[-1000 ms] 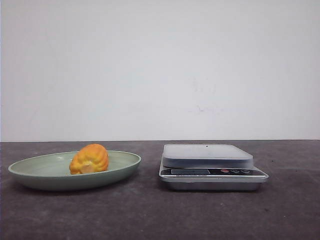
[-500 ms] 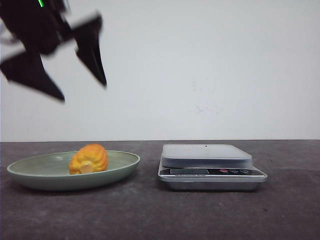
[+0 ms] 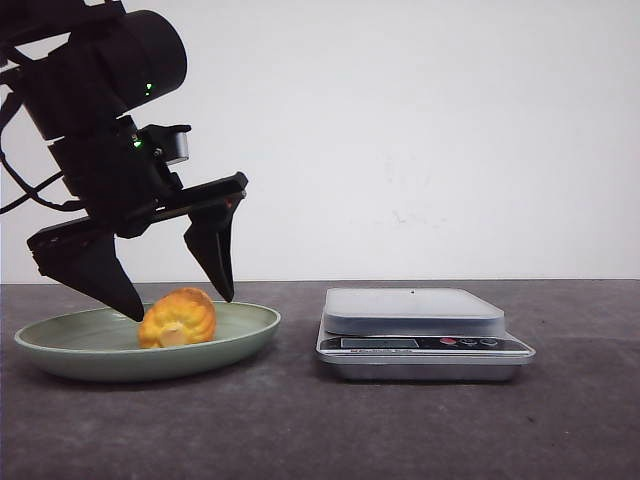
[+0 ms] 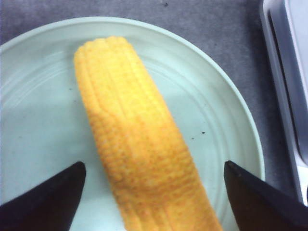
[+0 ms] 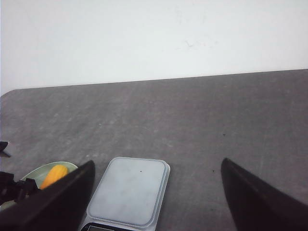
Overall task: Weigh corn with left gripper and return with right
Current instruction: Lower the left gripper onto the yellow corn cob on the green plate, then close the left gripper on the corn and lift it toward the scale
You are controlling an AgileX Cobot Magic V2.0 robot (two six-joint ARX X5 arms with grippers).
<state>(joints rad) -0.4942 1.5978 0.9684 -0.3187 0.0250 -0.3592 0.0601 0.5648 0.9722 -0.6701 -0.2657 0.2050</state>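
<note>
While our left gripper (image 3: pixel 180 300) hangs spread wide, astride the ridged yellow-orange corn cob (image 4: pixel 139 139), we note its long axis crossing the finger line, empty still.

Front view sits low at table level; the left wrist view looks down, the right out across the table, sharing the plate (image 4: pixel 231 120) and scale (image 5: pixel 127 192).

The left gripper (image 3: pixel 180 300) is hanging low with its jaws spread wide, while the right gripper (image 5: pixel 154 192) is also gaping open.
</note>
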